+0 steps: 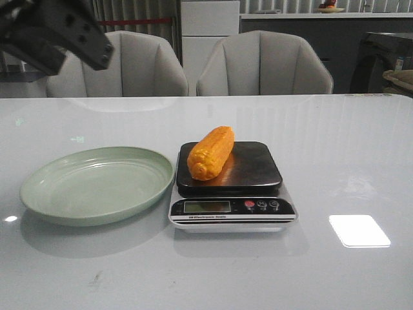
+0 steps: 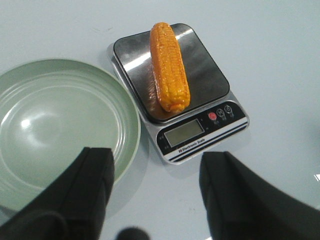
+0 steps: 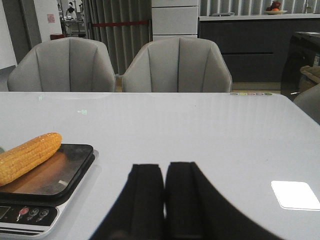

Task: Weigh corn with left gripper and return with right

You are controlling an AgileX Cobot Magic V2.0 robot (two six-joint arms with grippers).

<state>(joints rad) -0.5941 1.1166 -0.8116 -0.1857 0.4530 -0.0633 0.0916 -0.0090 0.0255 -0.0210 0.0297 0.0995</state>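
The orange-yellow corn (image 1: 211,152) lies on the dark platform of the scale (image 1: 258,169), its length running front to back. It also shows in the left wrist view (image 2: 169,65) and the right wrist view (image 3: 27,156). My left gripper (image 2: 156,167) is open and empty, raised high above the table's left side; its black body (image 1: 55,32) shows at the front view's top left. My right gripper (image 3: 164,172) is shut and empty, raised over the table to the right of the scale (image 3: 47,182). It is out of the front view.
A pale green plate (image 1: 97,184) sits left of the scale, empty; the left wrist view shows it (image 2: 55,120) too. Two grey chairs (image 1: 264,64) stand behind the table's far edge. A bright light patch (image 1: 359,230) lies on the table at front right.
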